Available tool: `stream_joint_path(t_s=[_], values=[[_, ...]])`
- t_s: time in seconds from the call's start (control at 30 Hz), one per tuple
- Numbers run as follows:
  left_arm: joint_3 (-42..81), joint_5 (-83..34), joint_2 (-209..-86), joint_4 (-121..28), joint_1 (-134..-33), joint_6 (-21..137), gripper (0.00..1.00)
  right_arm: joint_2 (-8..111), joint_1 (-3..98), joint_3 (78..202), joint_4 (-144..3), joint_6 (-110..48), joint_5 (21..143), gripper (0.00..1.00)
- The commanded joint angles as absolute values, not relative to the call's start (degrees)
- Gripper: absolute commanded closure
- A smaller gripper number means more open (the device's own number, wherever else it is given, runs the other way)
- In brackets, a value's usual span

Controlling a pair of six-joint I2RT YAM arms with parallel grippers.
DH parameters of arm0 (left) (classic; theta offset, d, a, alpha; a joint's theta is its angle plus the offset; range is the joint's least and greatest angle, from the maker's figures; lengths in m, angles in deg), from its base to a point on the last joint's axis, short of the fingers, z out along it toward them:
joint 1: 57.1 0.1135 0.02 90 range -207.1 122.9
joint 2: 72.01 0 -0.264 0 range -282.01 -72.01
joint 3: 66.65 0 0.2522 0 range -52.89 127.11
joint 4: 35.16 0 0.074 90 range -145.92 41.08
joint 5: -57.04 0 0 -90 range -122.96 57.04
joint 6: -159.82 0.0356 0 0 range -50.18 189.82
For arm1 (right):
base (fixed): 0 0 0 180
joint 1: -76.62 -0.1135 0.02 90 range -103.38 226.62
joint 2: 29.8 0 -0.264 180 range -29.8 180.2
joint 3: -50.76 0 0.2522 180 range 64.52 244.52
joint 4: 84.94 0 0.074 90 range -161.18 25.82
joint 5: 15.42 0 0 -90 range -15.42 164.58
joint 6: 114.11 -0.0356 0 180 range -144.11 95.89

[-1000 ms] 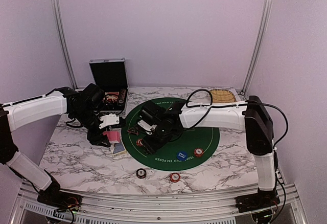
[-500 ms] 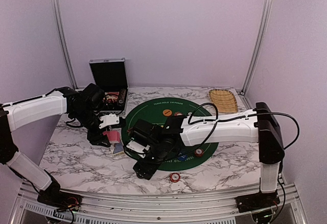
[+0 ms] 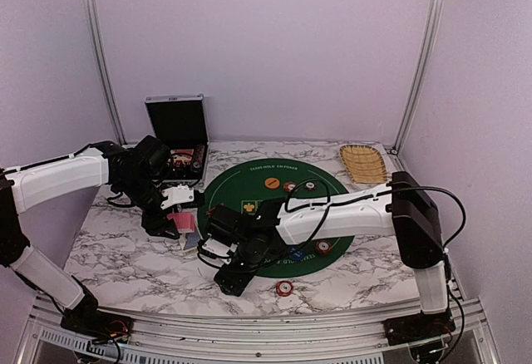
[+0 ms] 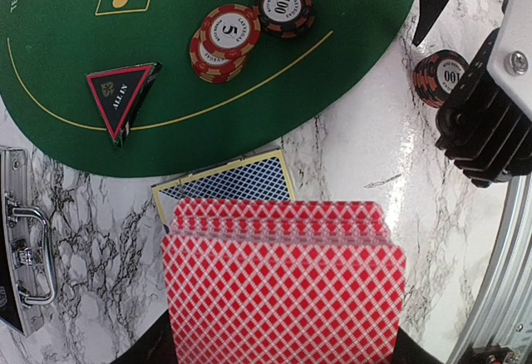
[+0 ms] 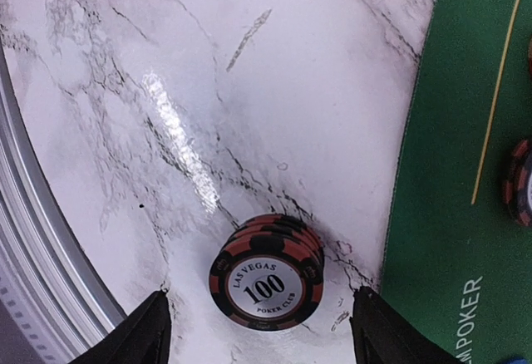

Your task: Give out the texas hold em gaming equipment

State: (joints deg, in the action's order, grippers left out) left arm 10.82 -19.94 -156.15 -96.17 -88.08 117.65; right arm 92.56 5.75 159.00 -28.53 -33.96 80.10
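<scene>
My left gripper (image 3: 179, 219) is shut on a fanned stack of red-backed playing cards (image 4: 283, 285), held above the marble left of the green mat (image 3: 332, 214). My right gripper (image 5: 262, 335) stands open low over the table's front. Its fingers (image 5: 137, 335) straddle a short stack of dark red-and-black 100 chips (image 5: 266, 283) without touching it. In the top view that stack is hidden under the right gripper (image 3: 231, 279). On the mat lie a dark triangular marker (image 4: 120, 96), a stack of 5 chips (image 4: 223, 41) and a single 100 chip (image 4: 284, 8).
A blue-backed card (image 4: 233, 185) lies on the marble under the held cards. A red chip (image 3: 283, 287) sits near the front edge and another (image 3: 323, 248) on the mat, with an orange button (image 3: 272, 183) further back. The black case (image 3: 176, 127) stands open back left, the wicker basket (image 3: 363, 163) back right.
My right arm has swung from the middle of the mat toward the front left and come down over the dark chip stack. The left arm and its cards have not moved.
</scene>
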Motion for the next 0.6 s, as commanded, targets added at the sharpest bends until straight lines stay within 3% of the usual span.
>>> stream_joint_path(t_s=[0.0,0.57], values=[[12.5,-19.2,-154.1,-98.0,-87.8,117.8,1.00,93.8,5.3,161.8,-29.8,-33.1,80.2,0.30],[12.5,-19.5,-153.9,-97.9,-87.7,117.9,1.00,96.2,5.1,163.3,-29.6,-32.3,79.3,0.46]])
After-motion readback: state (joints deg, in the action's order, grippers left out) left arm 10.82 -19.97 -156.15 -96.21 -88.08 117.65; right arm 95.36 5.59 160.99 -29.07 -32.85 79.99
